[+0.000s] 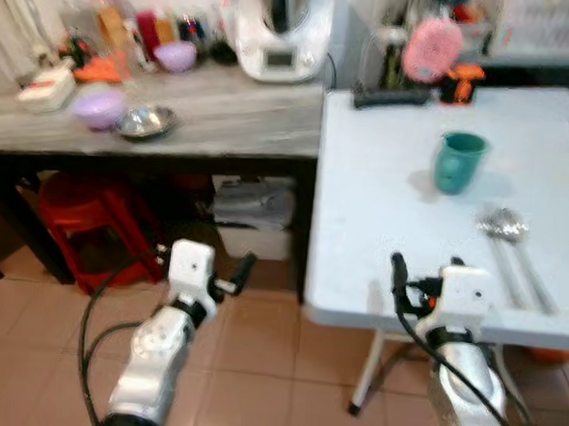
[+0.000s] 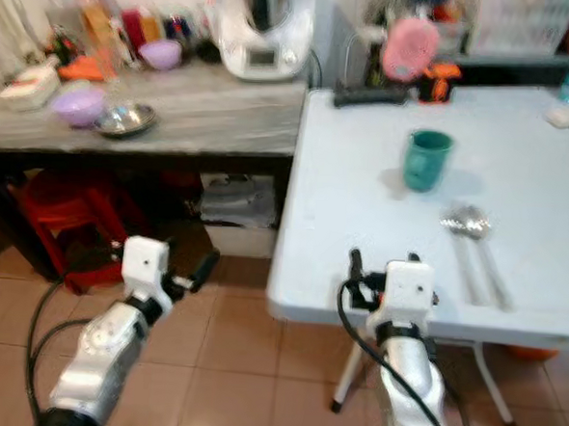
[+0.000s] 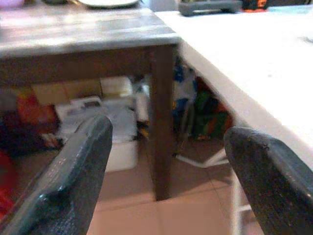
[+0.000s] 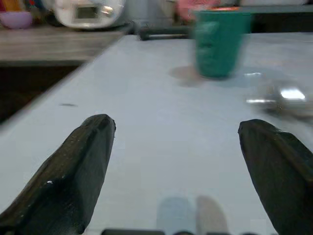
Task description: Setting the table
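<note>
the white table [image 1: 383, 180] carries a teal cup [image 1: 459, 162] and, just beside it, a shiny metal spoon with a fork [image 1: 510, 248] (one place seems partly laid). a steel dish [image 1: 146, 121] and lilac bowl [image 1: 99, 106] wait on the grey wooden counter [image 1: 233, 113]. the right gripper [image 4: 186, 161] hovers spread over the smooth tabletop's near edge; the left gripper [image 3: 166, 161], also spread, hangs empty over tiled floor.

- The left gripper [image 3: 166, 171] is held low on a silver arm bent forward, its two black fingers spread wide apart.
- The right gripper [image 4: 188, 166] is held higher, fingers likewise wide apart, holding nothing.
</note>
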Robot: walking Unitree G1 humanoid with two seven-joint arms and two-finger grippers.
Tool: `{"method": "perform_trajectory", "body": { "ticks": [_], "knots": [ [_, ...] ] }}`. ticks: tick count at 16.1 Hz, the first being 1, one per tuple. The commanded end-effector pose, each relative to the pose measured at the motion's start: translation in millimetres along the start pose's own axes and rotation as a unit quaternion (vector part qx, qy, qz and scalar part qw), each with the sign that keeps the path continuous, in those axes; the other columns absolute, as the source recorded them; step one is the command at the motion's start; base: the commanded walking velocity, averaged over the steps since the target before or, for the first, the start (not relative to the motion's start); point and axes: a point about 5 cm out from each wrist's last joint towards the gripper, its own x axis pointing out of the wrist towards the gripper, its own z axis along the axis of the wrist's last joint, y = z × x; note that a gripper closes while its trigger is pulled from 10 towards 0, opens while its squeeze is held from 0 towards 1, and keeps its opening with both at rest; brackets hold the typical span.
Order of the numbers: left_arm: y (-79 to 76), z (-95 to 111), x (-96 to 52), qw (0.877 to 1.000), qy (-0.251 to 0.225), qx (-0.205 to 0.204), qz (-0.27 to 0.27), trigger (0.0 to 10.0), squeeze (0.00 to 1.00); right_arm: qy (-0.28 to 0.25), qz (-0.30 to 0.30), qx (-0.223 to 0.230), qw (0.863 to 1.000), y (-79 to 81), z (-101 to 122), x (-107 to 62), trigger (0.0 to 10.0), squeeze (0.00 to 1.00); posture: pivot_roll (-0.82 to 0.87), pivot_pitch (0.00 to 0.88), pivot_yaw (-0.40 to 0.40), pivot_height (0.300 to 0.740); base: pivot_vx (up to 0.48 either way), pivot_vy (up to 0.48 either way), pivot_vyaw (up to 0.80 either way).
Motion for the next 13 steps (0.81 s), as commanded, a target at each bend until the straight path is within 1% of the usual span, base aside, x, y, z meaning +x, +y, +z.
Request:
{"method": "perform_trajectory", "body": {
  "ticks": [1,6,8,10,13],
  "knots": [
    [6.2,4,0.0,1.000,-0.003,0.011,0.003,10.0,0.00,-0.012,0.002,0.009,1.000,3.6,7,3.1,10.0,0.00,-0.17,0.000,0.119,0.740,0.000,-0.428,0.00],
    [7.8,2,-1.4,1.000,0.002,0.013,0.002,10.0,0.00,-0.008,0.003,0.009,1.000,4.4,5,1.2,10.0,0.00,-0.17,0.000,0.120,0.740,0.000,-0.451,0.00],
    [11.0,0,-3.6,1.000,0.007,0.014,0.006,10.0,0.00,-0.005,0.007,0.006,1.000,4.6,4,-0.1,10.0,0.00,-0.16,0.000,0.114,0.740,0.000,-0.315,0.00],
    [13.1,-4,-8.0,1.000,0.010,0.008,0.015,10.0,0.00,0.004,0.019,0.004,1.000,7.5,0,-0.9,10.0,0.00,-0.15,0.000,0.092,0.740,0.000,0.000,0.00],
    [12.5,-6,-12.6,0.999,0.005,0.003,0.038,10.0,0.00,0.007,0.044,-0.001,0.999,11.4,1,2.2,10.0,0.00,-0.12,0.000,0.055,0.740,0.000,0.000,0.00]
  ]
}}
